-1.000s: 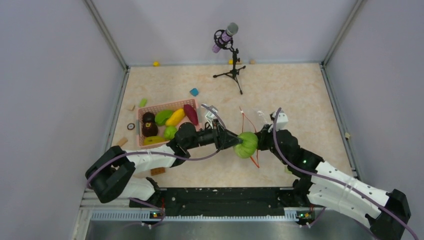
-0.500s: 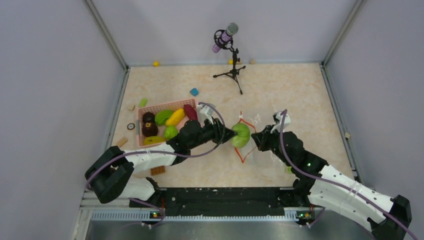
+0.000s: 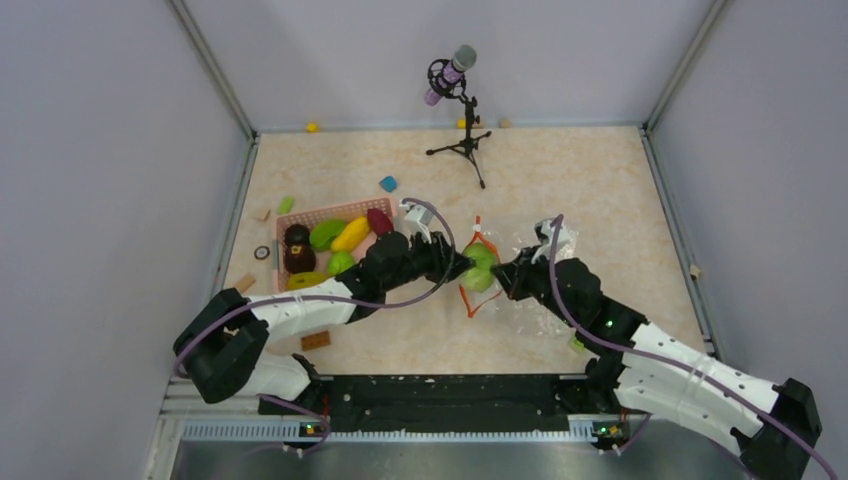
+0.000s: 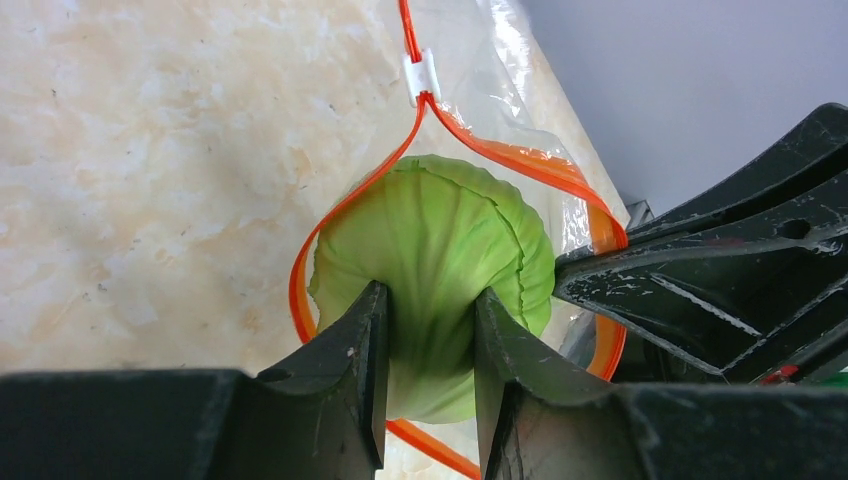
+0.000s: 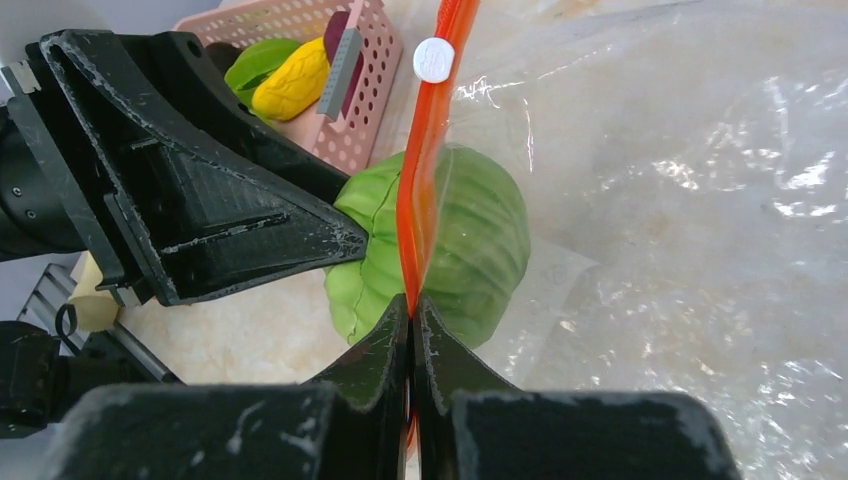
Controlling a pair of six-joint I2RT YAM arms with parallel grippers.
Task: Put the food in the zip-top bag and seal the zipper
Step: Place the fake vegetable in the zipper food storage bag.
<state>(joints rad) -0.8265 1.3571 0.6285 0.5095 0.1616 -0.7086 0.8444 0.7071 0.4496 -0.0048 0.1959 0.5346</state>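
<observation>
My left gripper point(image 3: 462, 268) point(image 4: 428, 300) is shut on a light green cabbage-like food piece point(image 3: 481, 267) point(image 4: 440, 240) and holds it in the open mouth of the clear zip-top bag point(image 3: 535, 300) point(image 5: 680, 200). The orange-red zipper point(image 4: 330, 215) point(image 5: 420, 180) loops around the green piece, its white slider point(image 4: 421, 74) point(image 5: 433, 60) at the far end. My right gripper point(image 3: 503, 277) point(image 5: 412, 305) is shut on the zipper strip and holds the mouth up. More food lies in the pink basket point(image 3: 330, 212): a brown piece point(image 3: 297, 248), a yellow piece point(image 3: 350, 234), a maroon piece point(image 3: 380, 223), green pieces point(image 3: 325, 234).
A microphone on a tripod point(image 3: 460, 110) stands at the back. A blue block point(image 3: 388, 184), a green block point(image 3: 286, 204) and tan blocks point(image 3: 316, 341) lie round the basket. Grey walls close in both sides.
My left gripper has moved the green piece slightly up and left, keeping it at the bag's mouth. My right gripper has moved with the zipper and kept the mouth open.
</observation>
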